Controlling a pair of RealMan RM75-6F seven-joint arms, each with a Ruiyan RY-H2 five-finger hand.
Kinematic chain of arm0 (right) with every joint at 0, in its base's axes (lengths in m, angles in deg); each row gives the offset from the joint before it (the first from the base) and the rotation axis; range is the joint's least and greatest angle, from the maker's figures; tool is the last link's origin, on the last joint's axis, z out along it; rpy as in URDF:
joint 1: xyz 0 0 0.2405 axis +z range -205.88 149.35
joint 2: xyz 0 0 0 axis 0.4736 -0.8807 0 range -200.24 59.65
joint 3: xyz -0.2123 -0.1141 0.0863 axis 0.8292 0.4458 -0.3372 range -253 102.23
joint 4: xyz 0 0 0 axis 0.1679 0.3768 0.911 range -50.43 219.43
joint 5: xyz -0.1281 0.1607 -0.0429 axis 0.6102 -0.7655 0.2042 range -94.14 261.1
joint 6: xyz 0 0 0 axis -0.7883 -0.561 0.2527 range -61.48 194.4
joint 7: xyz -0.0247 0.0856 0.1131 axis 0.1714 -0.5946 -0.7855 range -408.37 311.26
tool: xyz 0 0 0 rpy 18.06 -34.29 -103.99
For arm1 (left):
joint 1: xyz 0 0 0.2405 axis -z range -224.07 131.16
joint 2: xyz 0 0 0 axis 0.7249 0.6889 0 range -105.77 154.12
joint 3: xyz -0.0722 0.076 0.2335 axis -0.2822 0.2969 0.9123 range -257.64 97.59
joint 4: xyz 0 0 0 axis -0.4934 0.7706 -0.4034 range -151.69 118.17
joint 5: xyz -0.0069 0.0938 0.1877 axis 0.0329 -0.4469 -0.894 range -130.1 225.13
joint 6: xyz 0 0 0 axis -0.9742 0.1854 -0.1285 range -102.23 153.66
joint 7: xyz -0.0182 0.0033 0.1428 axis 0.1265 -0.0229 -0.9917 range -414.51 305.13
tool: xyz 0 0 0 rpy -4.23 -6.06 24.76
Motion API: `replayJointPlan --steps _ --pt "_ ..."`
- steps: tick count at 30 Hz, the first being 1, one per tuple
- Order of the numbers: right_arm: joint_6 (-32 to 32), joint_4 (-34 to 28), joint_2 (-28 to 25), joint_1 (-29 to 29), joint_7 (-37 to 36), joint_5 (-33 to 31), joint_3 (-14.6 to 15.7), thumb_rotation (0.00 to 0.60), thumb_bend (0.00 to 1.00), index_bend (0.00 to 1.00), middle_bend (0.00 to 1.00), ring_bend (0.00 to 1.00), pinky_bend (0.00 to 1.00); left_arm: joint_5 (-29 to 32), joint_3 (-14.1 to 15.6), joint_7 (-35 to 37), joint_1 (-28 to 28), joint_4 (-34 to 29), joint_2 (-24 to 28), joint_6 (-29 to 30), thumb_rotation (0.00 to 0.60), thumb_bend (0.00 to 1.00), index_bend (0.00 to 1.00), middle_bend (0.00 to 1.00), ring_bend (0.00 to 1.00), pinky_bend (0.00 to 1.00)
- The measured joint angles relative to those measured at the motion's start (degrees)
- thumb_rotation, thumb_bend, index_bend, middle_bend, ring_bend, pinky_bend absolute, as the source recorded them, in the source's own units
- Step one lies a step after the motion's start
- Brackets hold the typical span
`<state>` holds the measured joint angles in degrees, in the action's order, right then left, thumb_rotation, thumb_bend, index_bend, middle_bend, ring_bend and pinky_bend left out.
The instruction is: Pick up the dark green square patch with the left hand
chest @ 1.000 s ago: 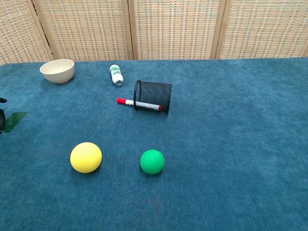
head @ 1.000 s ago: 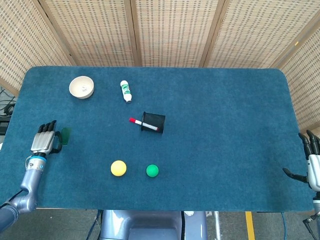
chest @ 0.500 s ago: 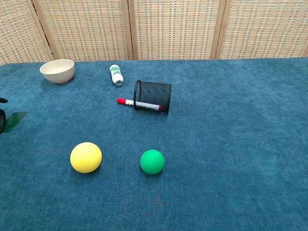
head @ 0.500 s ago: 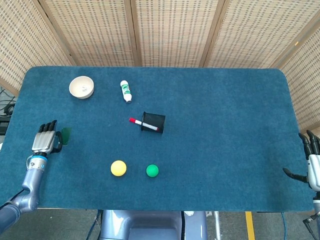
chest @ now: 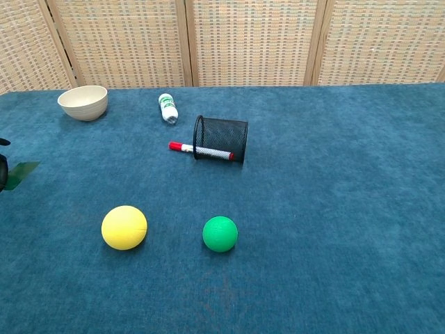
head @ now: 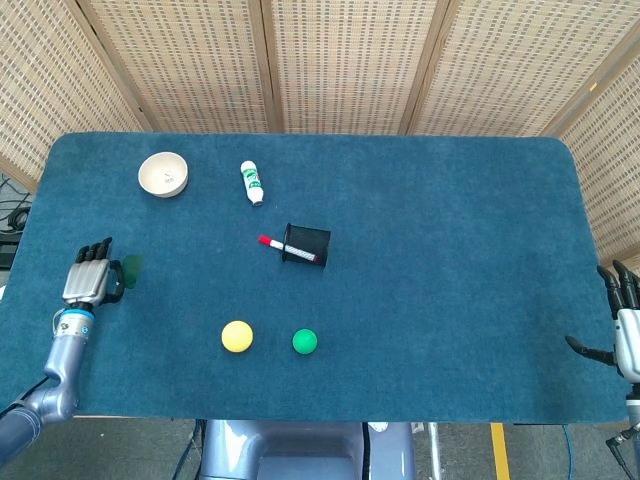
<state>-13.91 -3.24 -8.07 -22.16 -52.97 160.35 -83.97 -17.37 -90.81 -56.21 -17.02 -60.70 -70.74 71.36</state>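
The dark green square patch (head: pixel 131 266) shows at the table's left edge, just right of my left hand (head: pixel 88 282). That hand pinches the patch's near edge; only a dark sliver of the hand (chest: pixel 2 172) shows in the chest view, touching the patch (chest: pixel 21 174). Whether the patch is off the cloth I cannot tell. My right hand (head: pixel 625 335) hangs past the table's right edge, fingers apart and holding nothing.
A white bowl (head: pixel 163 174) and a small white bottle (head: pixel 251 182) lie at the back left. A black mesh cup (head: pixel 307 244) lies on its side with a red marker (head: pixel 272 242). A yellow ball (head: pixel 237 336) and a green ball (head: pixel 305 341) sit near the front.
The patch looks shorter in the head view and sits slightly further left in the chest view. The right hand has not moved.
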Motion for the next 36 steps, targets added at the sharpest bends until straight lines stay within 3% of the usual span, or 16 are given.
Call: replayJointPlan --steps 10,22,24,26,28,30,36 --pt "0.11 0.04 0.03 0.04 0.03 -0.07 0.01 0.6 0.0 0.0 0.0 0.0 0.0 1.39 -2.91 -1.4 2.46 -2.94 3.28 0.08 0.6 0.53 0.89 0.0 0.0 0.0" --pt "0.21 0.06 0.07 0.11 0.1 -0.28 -0.08 0.6 0.0 0.0 0.0 0.0 0.0 7.5 -10.03 -7.61 9.44 -5.77 8.27 -1.53 0.6 0.5 0.88 0.0 0.0 0.0" --pt "0.1 0.0 0.01 0.07 0.01 -0.21 -0.09 0.6 0.0 0.0 0.0 0.0 0.0 7.95 -10.98 -7.69 9.72 -7.44 9.57 -0.39 0.6 0.43 0.72 0.0 0.0 0.0" --pt "-0.07 -0.08 -0.07 0.01 -0.12 -0.09 -0.09 0.6 0.0 0.0 0.0 0.0 0.0 7.96 -11.62 -7.31 9.44 -10.05 11.07 1.26 0.6 0.24 0.31 0.0 0.0 0.0" --pt "-0.32 -0.16 -0.17 -0.08 -0.23 0.05 -0.1 0.6 0.0 0.0 0.0 0.0 0.0 7.62 -11.94 -6.59 8.73 -13.04 12.66 2.92 0.6 0.07 0.05 0.0 0.0 0.0" --pt "-0.58 -0.22 -0.25 -0.17 -0.35 0.22 -0.09 0.6 0.0 0.0 0.0 0.0 0.0 6.89 -12.02 -5.48 7.37 -17.24 14.93 4.93 0.6 0.0 0.0 0.0 0.0 0.0" --pt "-1.42 -0.46 -0.5 -0.49 -0.89 0.95 -0.02 0.6 0.0 0.0 0.0 0.0 0.0 3.17 -10.48 -2.06 0.73 -31.04 23.12 11.66 0.6 0.0 0.0 0.0 0.0 0.0"
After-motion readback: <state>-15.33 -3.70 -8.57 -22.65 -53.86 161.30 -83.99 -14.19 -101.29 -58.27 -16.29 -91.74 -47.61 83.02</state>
